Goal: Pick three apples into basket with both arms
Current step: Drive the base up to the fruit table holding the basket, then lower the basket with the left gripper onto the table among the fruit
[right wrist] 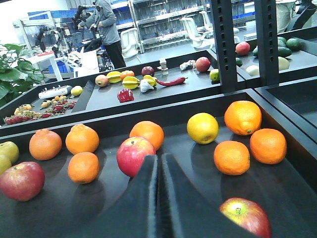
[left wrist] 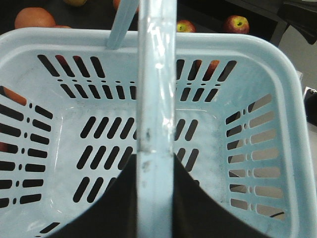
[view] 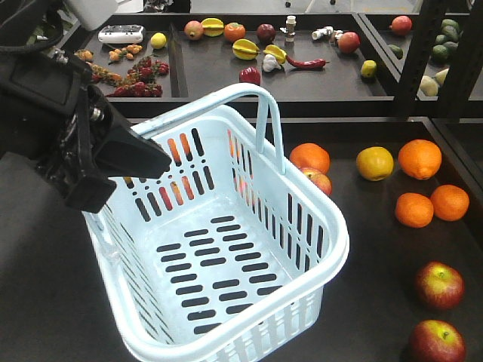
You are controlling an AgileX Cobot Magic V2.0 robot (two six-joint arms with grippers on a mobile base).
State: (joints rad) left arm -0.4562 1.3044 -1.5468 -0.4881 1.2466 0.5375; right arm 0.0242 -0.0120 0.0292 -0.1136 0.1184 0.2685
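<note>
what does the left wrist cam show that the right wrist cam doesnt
Only left wrist: the basket interior, with its handle held in the left gripper. Only right wrist: the shut, empty right gripper, a yellow fruit, the far shelf, a person. Both: apples and oranges on the dark surface.

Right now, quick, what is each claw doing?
Left claw: closed on the basket handle.
Right claw: closed, holding nothing.
</note>
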